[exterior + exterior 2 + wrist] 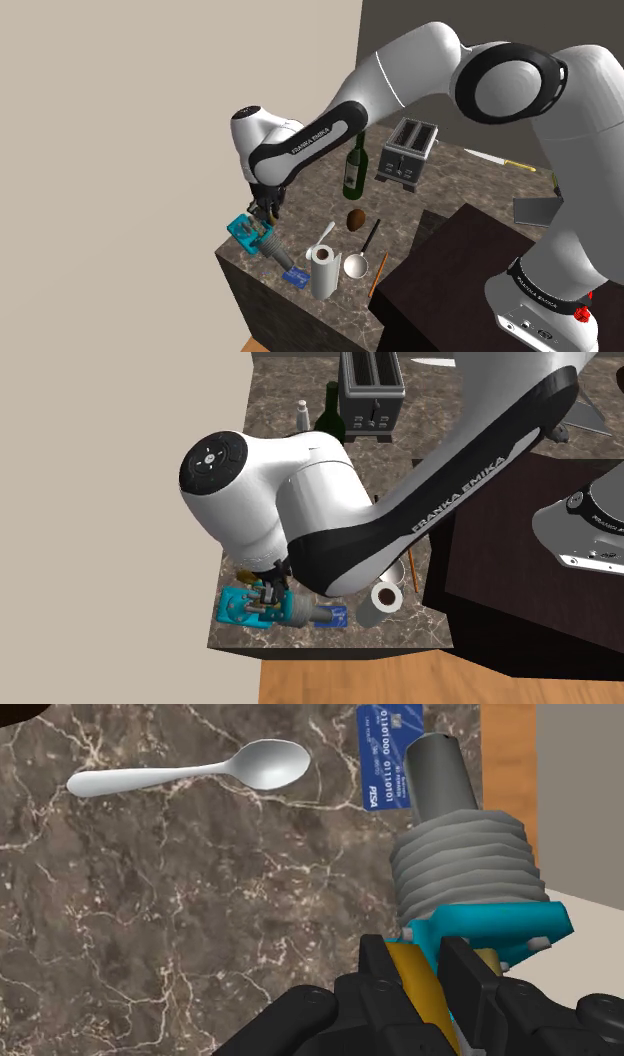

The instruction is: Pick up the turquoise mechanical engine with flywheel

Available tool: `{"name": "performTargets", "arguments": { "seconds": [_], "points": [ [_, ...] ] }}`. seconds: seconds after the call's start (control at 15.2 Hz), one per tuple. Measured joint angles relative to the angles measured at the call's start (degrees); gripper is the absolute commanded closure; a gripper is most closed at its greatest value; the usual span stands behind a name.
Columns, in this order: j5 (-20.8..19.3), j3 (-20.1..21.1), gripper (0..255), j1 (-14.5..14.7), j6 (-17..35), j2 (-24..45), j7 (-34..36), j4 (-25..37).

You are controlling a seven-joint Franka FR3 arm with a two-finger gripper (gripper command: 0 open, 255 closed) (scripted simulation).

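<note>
At the corner of the dark veined marble desk [200,924], the turquoise engine with a grey finned cylinder [500,919] lies directly beneath the jaws, its long axis pointing away toward a blue card [392,754], and they appear clamped narrowly on its yellow midsection.

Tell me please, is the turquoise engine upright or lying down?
Lying down: the engine stretches its grey finned cylinder flat along the counter, clasped by the gripper.

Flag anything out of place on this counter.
A turquoise engine sits at the very corner of the stone counter among kitchenware, with a blue card beside it; both look out of place here.
</note>
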Motion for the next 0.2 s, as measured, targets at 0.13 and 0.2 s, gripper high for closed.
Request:
{"name": "performTargets", "arguments": {
  "seconds": [0.13, 0.2],
  "points": [
    [0.2, 0.2, 255, -0.1, -0.9, -0.7, -0.1, 0.2],
    [0.3, 0.2, 255, -0.1, -1.3, -1.0, -0.1, 0.3]
  ]
}}
